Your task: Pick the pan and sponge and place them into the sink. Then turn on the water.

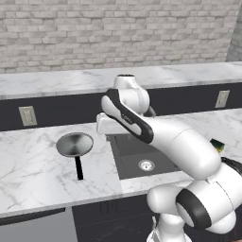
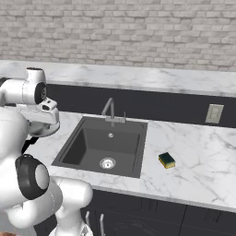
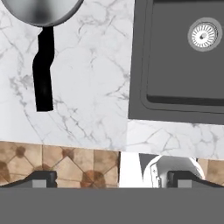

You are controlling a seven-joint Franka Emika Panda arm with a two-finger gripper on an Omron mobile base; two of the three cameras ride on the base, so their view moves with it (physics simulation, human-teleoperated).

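The silver-grey pan [image 1: 74, 143] lies on the marble counter left of the sink [image 1: 127, 158], its black handle [image 1: 78, 168] pointing toward the front edge. My gripper [image 1: 105, 127] hangs above the counter between the pan and the sink, open and holding nothing. In the hand view the gripper [image 3: 111, 179] has its fingertips [image 3: 41, 178] wide apart, with the pan [image 3: 43, 11] and its handle [image 3: 43, 70] at upper left and the sink [image 3: 175, 87] at right. The yellow sponge [image 2: 167, 160] rests on the counter right of the sink [image 2: 73, 150]. No water runs from the faucet [image 2: 109, 110].
A raised marble ledge [image 1: 61, 82] and a brick wall stand behind the counter. Wall outlets [image 1: 27, 116] [image 2: 214, 113] sit on the dark backsplash. The counter's front edge and the tiled floor [image 3: 65, 162] lie below the fingers. My arm [image 1: 179, 142] reaches over the counter left of the sink.
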